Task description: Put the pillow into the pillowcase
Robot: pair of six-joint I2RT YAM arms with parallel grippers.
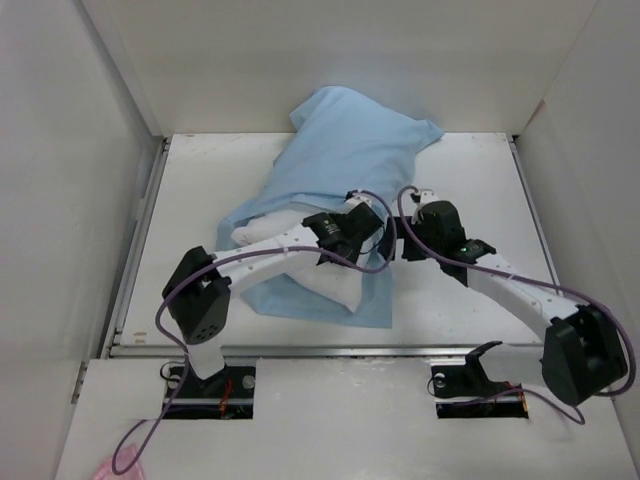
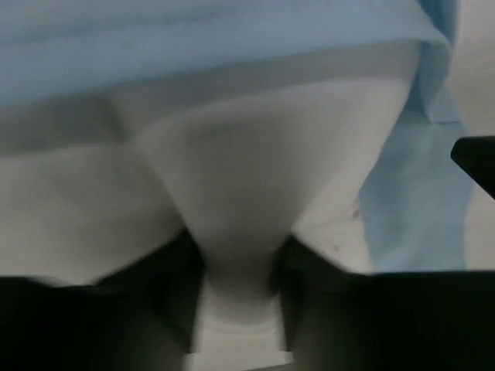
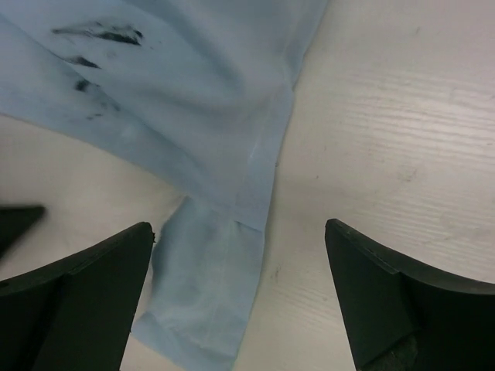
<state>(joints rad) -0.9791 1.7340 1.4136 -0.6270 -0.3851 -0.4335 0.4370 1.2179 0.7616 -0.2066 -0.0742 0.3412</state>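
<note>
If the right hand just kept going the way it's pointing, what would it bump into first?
Probably the pillowcase: its blue edge lies right ahead of the open right hand, flat on the table. Depth is hard to judge.

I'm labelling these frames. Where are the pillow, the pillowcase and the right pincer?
pillow (image 2: 255, 170): left wrist view, on its bulging white middle.
pillowcase (image 1: 350, 140): top external view, on its far blue half.
right pincer (image 3: 238, 226): right wrist view, midway between its open fingertips.

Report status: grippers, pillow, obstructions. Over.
Left gripper pinching pillow at near end. Right gripper open, empty, over pillowcase edge. Pillow partly in, white end exposed. Nothing blocking.
</note>
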